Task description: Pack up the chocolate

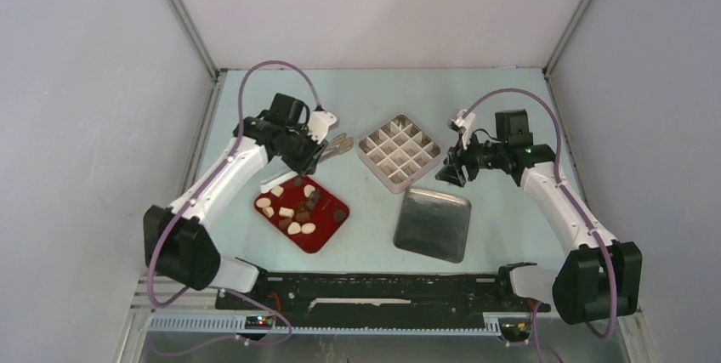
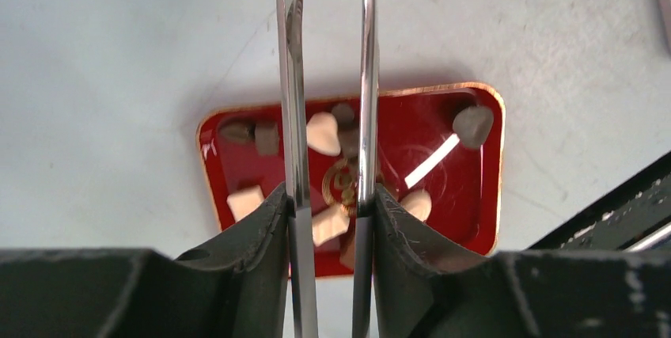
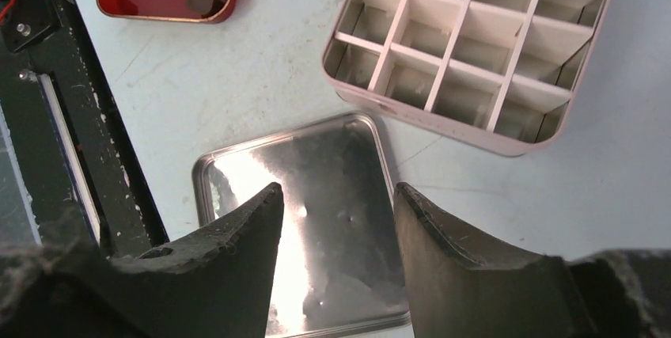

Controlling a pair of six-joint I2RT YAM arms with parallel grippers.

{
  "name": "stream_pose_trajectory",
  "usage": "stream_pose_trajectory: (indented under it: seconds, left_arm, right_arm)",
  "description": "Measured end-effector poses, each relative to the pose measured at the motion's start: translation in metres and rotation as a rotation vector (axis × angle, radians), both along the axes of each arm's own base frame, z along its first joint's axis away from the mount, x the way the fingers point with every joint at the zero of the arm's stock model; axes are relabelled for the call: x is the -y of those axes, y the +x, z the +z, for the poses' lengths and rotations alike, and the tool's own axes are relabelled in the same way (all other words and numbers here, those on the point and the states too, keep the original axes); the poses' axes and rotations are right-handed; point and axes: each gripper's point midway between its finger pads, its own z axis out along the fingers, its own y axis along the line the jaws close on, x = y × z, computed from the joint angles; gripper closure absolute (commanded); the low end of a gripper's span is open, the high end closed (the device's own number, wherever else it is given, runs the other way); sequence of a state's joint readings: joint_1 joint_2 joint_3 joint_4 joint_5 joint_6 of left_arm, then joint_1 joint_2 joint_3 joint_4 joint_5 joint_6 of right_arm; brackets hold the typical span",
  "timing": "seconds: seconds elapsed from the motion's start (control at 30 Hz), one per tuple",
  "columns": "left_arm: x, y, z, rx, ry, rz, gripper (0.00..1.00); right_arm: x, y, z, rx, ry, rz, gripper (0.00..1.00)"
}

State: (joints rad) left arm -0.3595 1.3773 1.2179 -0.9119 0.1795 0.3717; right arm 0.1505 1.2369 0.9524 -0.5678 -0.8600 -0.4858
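left gripper (image 2: 328, 205): clamped on the metal tongs (image 2: 290, 77), one finger (image 2: 253, 235) pressing on each arm from outside.
metal tongs: the two arms run side by side up the middle of the left wrist frame with a narrow gap between them; the tips are cut off at the top edge, so cannot tell whether they carry anything.
right gripper (image 3: 336, 195): jaws apart, nothing between them, hanging just behind the silver lid (image 3: 316, 156).
chocolate (image 1: 293, 210): cream and dark brown pieces lying in the red tray (image 1: 329, 231), centre left of the top view, beneath the tongs.
divided box (image 1: 398, 153): centre of the top view, between both grippers, just above the lid.
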Motion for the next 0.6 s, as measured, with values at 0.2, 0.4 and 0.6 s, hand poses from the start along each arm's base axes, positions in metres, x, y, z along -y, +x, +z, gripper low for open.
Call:
stream_pose_trajectory:
  seconds: [0.2,0.4,0.6]
  left_arm:
    - [0.032,0.025,-0.011,-0.004,-0.046,-0.017,0.87]
    - [0.054,0.049,-0.010,0.008,-0.084,-0.024,0.85]
    - [0.062,0.054,-0.024,-0.028,-0.075,-0.022,0.84]
  right_arm:
    - [0.009,0.001,-0.007,-0.007,-0.012,-0.033,0.44]
    - [0.010,0.004,-0.006,0.012,-0.010,-0.039,0.44]
    - [0.011,0.003,-0.009,0.007,-0.014,-0.043,0.44]
